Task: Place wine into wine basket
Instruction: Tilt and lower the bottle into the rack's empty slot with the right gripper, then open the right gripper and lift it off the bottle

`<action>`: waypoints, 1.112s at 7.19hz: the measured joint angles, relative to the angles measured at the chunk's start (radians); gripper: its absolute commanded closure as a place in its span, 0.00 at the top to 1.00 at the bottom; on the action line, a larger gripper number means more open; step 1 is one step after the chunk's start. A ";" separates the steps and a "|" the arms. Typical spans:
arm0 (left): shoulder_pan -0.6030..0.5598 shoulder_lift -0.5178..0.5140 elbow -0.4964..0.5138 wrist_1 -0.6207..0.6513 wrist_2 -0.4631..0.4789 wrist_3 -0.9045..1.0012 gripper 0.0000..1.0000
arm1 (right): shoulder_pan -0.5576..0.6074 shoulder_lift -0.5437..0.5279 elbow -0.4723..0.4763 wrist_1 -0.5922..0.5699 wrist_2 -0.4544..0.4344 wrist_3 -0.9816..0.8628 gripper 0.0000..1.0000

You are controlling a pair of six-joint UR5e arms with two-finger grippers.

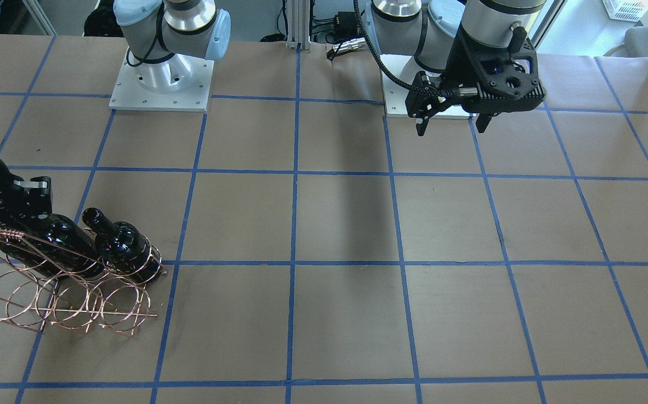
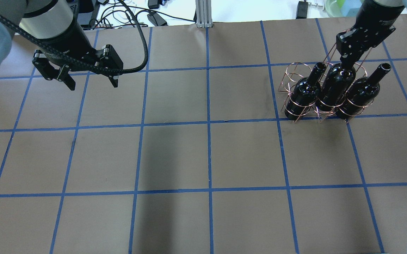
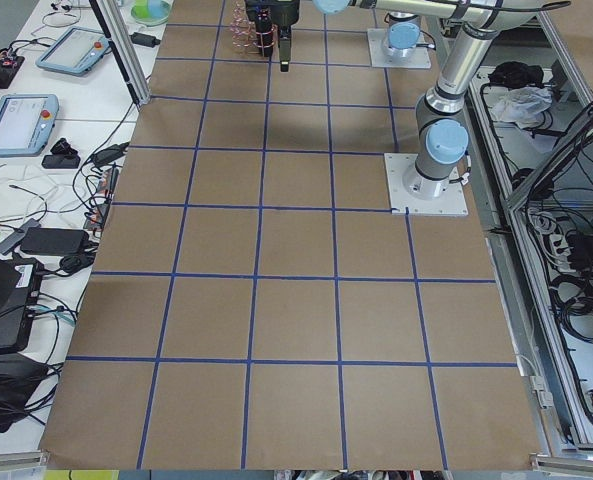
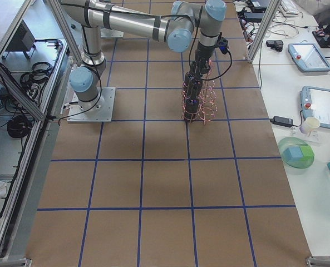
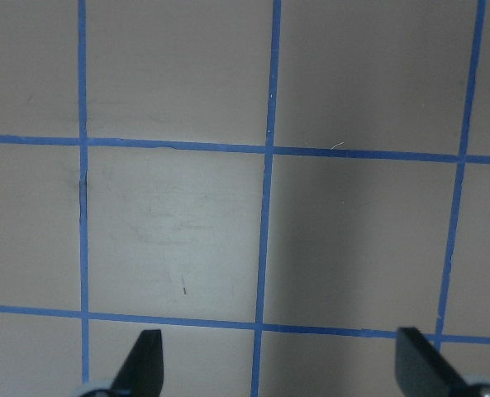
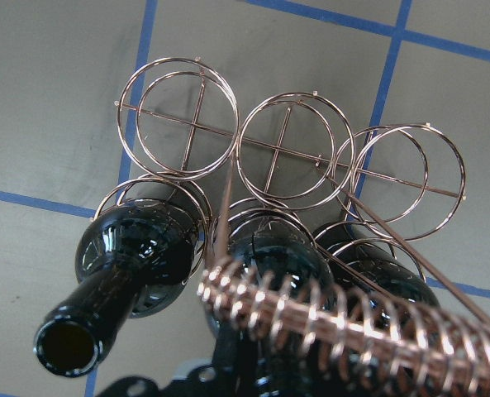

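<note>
The copper wire wine basket (image 2: 290, 76) stands at the table's far right in the top view and at the left in the front view (image 1: 65, 303), and is also in the right wrist view (image 6: 178, 116). Three near-black wine bottles lean in its rings. My right gripper (image 2: 347, 60) is shut on the hidden neck of the middle bottle (image 2: 337, 88), just behind the twisted handle (image 6: 352, 331). The two outer bottles (image 2: 303, 93) (image 2: 360, 93) show open mouths. My left gripper (image 2: 93, 85) hangs open and empty above the far left of the table in the top view, at the far right in the front view (image 1: 451, 128); its wrist view shows only paper between the fingertips (image 5: 149, 356).
Brown paper with a blue tape grid covers the table (image 2: 207, 155). The two arm bases (image 1: 161, 78) (image 1: 413, 84) stand at the robot's edge. An aluminium post (image 2: 203, 14) and cables lie at the far edge.
</note>
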 measured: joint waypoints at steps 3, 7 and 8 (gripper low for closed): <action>0.000 0.000 0.000 0.000 0.000 0.002 1.00 | 0.000 0.000 0.032 -0.001 -0.001 0.000 0.00; 0.000 0.000 0.000 -0.001 0.003 0.008 1.00 | 0.000 0.002 0.069 -0.018 0.002 0.001 0.00; 0.000 0.000 0.000 -0.001 0.003 0.008 1.00 | 0.000 0.002 0.081 -0.029 0.002 0.001 0.00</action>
